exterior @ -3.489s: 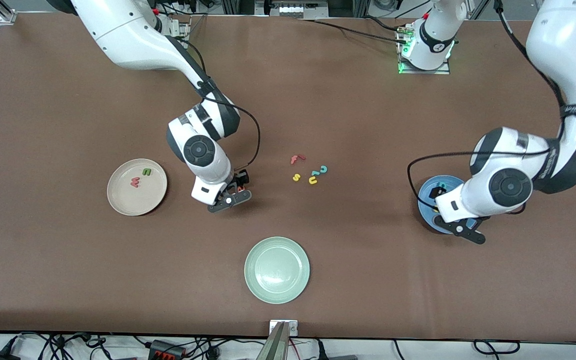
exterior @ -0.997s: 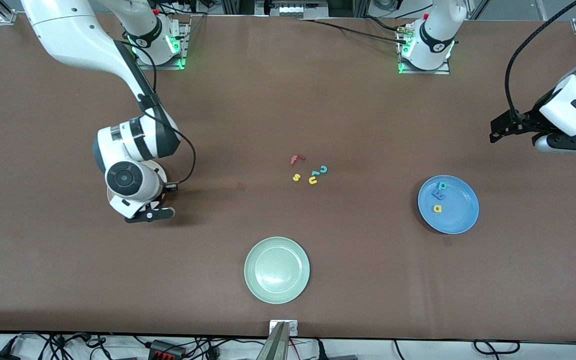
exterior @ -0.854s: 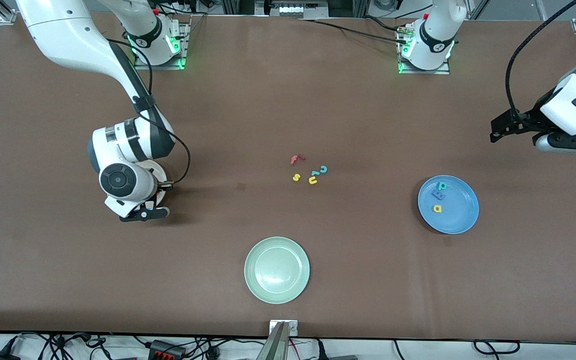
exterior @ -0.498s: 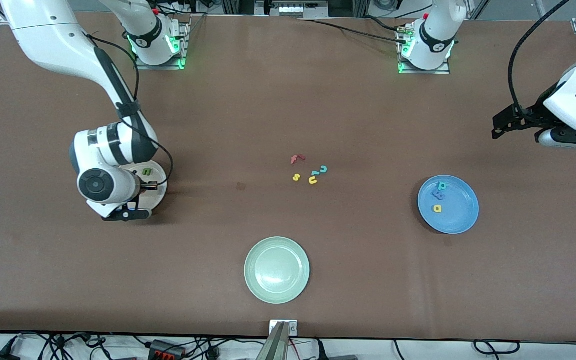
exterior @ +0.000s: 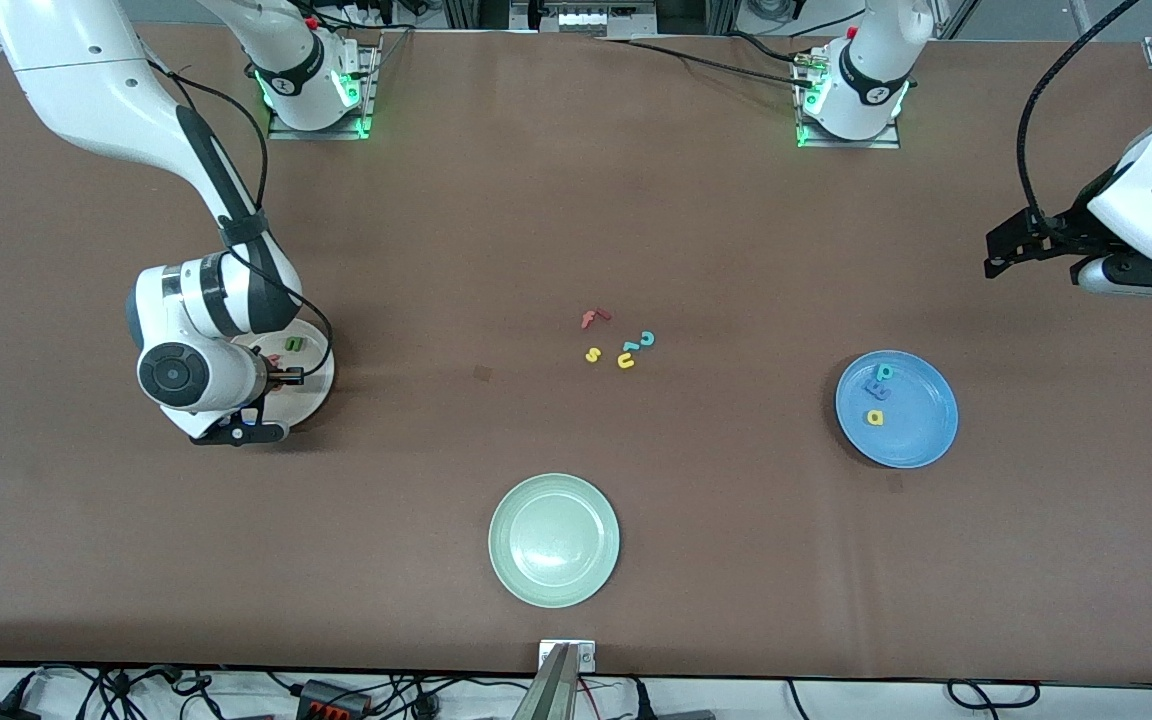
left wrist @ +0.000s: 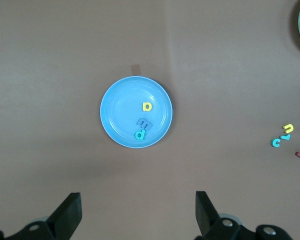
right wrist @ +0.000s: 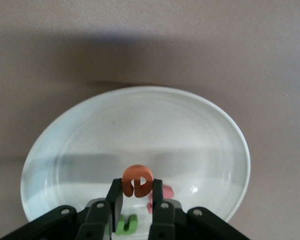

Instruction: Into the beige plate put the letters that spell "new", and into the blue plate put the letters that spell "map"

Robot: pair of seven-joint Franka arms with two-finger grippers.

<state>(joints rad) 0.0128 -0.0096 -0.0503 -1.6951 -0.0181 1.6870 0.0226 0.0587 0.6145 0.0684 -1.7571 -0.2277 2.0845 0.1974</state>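
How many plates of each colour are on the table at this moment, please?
beige plate: 1
blue plate: 1
pale green plate: 1
Total: 3 plates

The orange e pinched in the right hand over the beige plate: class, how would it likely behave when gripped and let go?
The orange e looks like thin foam, so probably light and slightly squashy between the right hand fingers. Being flat, it should land and stay put in the beige plate, not roll. It seems unlikely to break.
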